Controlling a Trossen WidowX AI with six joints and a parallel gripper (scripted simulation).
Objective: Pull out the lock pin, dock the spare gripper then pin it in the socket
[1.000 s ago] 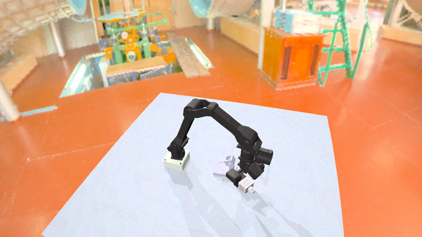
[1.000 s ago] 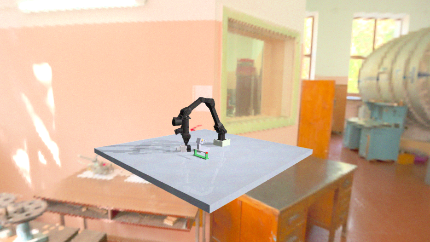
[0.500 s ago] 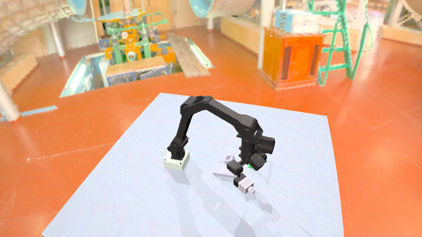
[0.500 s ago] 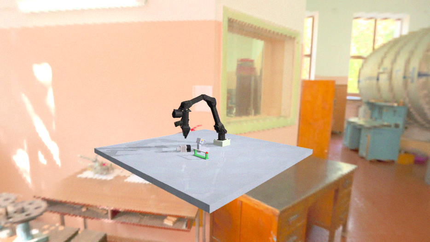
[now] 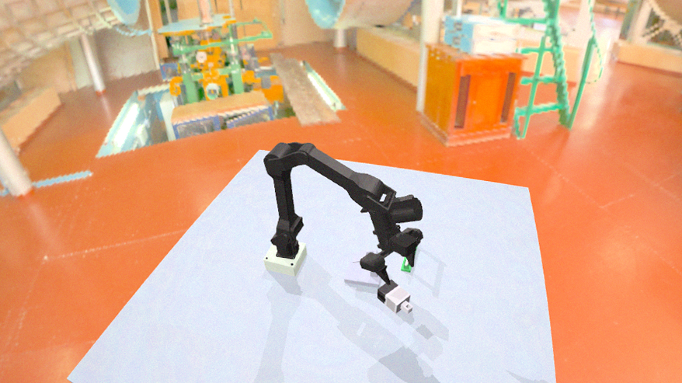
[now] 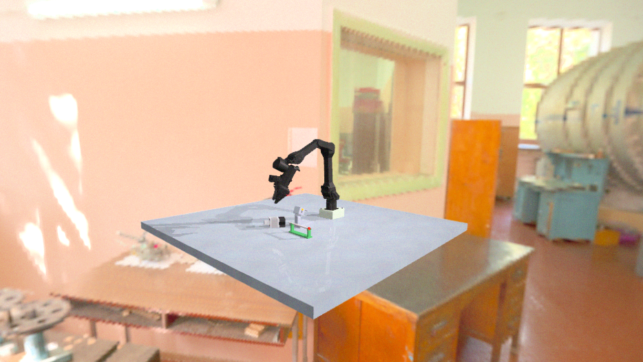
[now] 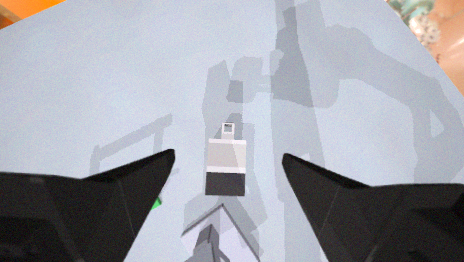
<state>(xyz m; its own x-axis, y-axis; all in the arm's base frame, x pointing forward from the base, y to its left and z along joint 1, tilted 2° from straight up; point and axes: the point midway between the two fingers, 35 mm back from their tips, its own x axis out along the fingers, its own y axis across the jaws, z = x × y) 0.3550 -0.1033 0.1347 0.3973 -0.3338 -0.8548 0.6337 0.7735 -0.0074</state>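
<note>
My gripper (image 5: 399, 274) (image 6: 276, 201) (image 7: 229, 156) is open and empty, raised above the spare gripper. The spare gripper (image 5: 398, 299) (image 6: 274, 221) (image 7: 226, 156) is a white block with a black end, lying on the table. Its small white spigot with a square hole points away from the mount. The pale mount (image 5: 362, 278) (image 6: 297, 217) stands by its black end. The mount's raised head shows a small orange spot in the exterior view; my arm hides the head in the top view. A pale rod with a red end (image 6: 309, 228), seemingly the lock pin, lies across the green rack (image 5: 405, 269) (image 6: 309, 234) (image 7: 157, 203).
The arm's pale base block (image 5: 283, 263) (image 6: 331, 213) stands on the table (image 5: 187, 307) (image 6: 359, 251), beyond the mount from the spare gripper. The green rack is beside the mount. Shadows of the arm cross the table around the spare gripper.
</note>
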